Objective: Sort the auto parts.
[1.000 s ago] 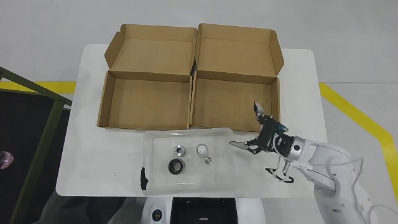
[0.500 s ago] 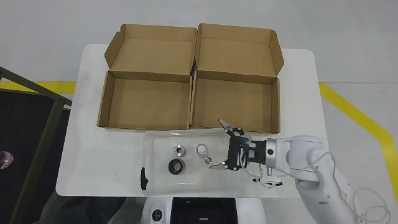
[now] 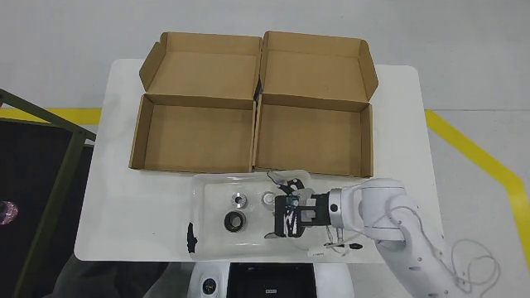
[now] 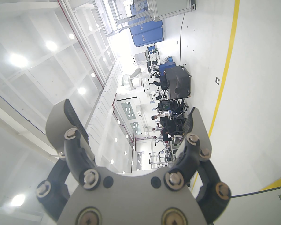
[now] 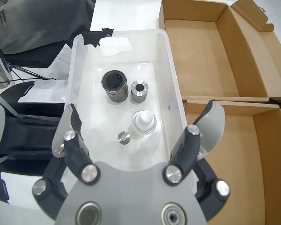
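Jaws on the right arm (image 3: 373, 209) hang wide open, holding nothing, above the clear tub (image 5: 174, 78) where four auto parts (image 5: 114, 86) sit unsorted (cardboard boxes (image 3: 310, 139) wait beside it); the first pick, I'd judge; next they must lower and close on one part.

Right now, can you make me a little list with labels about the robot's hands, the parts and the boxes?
Right gripper: open over the clear bin, holding nothing
Left gripper: open, aimed out at the room
Parts in bin: big dark cylinder, small steel cylinder, white-capped piece, small metal stud
Boxes: left cardboard box and right cardboard box, lids open, beyond the bin
Sorted so far: no part in either box
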Motion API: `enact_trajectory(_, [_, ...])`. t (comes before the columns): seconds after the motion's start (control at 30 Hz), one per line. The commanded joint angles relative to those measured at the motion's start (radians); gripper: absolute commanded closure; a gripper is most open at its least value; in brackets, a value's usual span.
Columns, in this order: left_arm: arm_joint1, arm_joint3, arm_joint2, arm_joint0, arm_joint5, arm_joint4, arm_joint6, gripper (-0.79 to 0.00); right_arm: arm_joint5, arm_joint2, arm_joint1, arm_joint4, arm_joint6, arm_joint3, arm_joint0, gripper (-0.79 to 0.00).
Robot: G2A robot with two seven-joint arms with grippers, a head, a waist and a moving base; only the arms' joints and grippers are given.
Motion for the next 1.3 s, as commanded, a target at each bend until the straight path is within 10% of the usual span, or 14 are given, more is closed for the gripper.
enact_trajectory(0.0, [0.000,0.000,0.000,0.000,0.000,0.000,0.000,-0.785,0.004,-0.013,0.001,-0.006,0.008,0.003,0.002,-0.785])
enact_trajectory(0.57, [0.000,0.000,0.000,0.000,0.000,0.000,0.000,-0.785,0.078,-0.099,0.008,-0.005,0.057,0.091,0.047,-0.773])
enact_trajectory(0.9, [0.000,0.000,0.000,0.000,0.000,0.000,0.000,-0.785,0.127,-0.117,0.012,-0.004,0.080,0.117,0.073,-0.397])
enact_trajectory(1.27, [0.000,0.000,0.000,0.000,0.000,0.000,0.000,-0.785,0.165,-0.128,0.019,-0.035,0.084,0.126,0.083,-0.237])
